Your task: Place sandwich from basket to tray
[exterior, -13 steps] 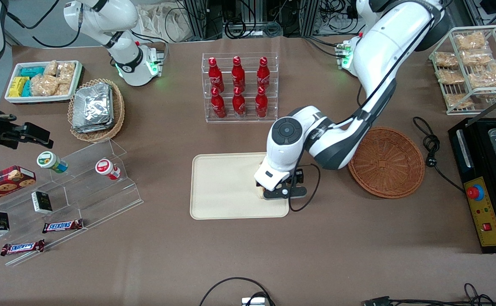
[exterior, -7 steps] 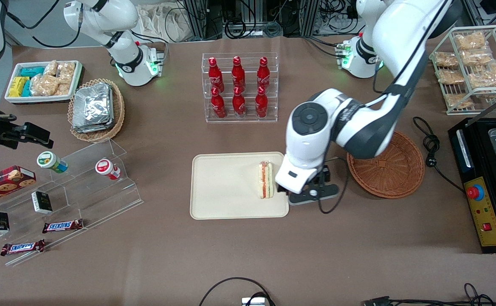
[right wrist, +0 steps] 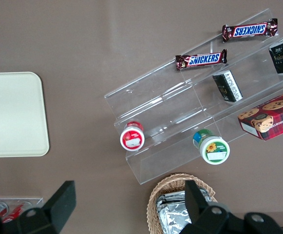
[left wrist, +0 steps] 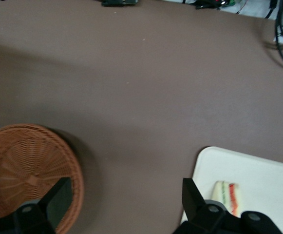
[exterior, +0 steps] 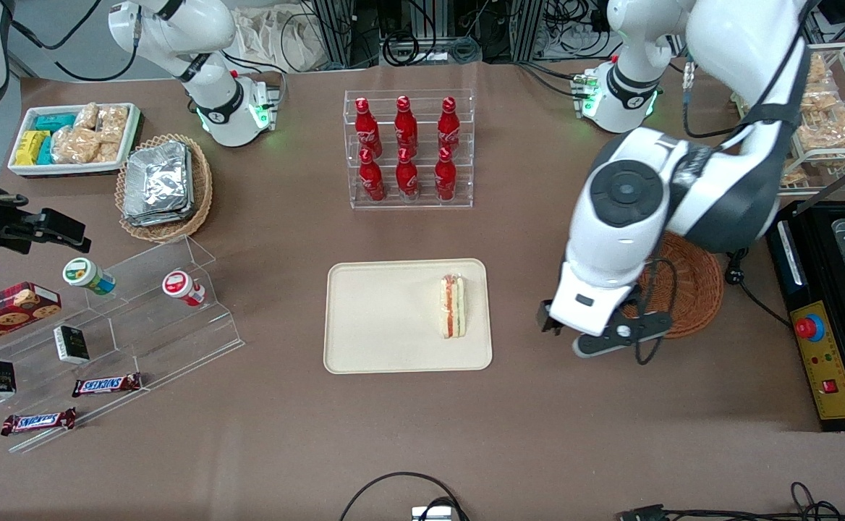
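Looking down from the front, we saw the sandwich (exterior: 453,306) lying on the tray (exterior: 379,318), close to the rim at the working arm's end, its red, orange and green filling edge facing up. Nothing touched it. The tray sat flat on the brown table (exterior: 422,434), nearer the front camera than the clear rack of red bottles (exterior: 408,148).

The left gripper (exterior: 587,334) hung over bare table between the tray and the basket (exterior: 686,289), well clear of the sandwich. In the left wrist view we found its two dark fingers (left wrist: 197,202) spread wide apart with nothing between them, only brown tabletop showing in the gap. That same view caught the reddish-brown weave of the basket (left wrist: 24,170) by one finger and the corner of the tray (left wrist: 248,180) with the sandwich (left wrist: 227,196) on it by the other.

From the front, the arm covered much of the basket; the part we could see held nothing. A black cable (exterior: 735,250) lay coiled on the table just beside the basket, toward the working arm's end.
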Controlling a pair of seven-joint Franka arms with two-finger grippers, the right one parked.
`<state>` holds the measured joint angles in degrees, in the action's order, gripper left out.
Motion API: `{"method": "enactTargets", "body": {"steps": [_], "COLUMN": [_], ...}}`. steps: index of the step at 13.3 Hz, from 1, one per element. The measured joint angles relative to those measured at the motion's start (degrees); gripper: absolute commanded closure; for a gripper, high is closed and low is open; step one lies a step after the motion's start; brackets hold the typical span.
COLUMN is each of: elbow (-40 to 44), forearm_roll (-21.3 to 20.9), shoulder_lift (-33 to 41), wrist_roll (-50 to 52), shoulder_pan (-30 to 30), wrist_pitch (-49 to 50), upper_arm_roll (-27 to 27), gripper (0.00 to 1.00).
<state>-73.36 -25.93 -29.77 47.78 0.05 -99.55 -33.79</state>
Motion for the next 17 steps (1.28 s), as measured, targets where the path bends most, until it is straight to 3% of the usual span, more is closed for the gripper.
{"method": "enactTargets", "body": {"steps": [4, 8, 12, 17], "elbow": [0.12, -3.69, -8.05, -10.12], "forearm_roll": [4.8, 13.89, 20.03, 21.84], "shoulder_lift": [4.16, 11.31, 18.85, 24.69], "wrist_roll": [-9.36, -22.51, -32.26, -38.63], "shoulder_pan": [4.39, 2.99, 1.59, -1.12], "wrist_pitch": [2.27, 2.84, 5.69, 10.19], "upper_arm_roll": [1.42, 11.67, 21.19, 28.22], "gripper": [0.0, 0.0, 0.0, 0.0]}}
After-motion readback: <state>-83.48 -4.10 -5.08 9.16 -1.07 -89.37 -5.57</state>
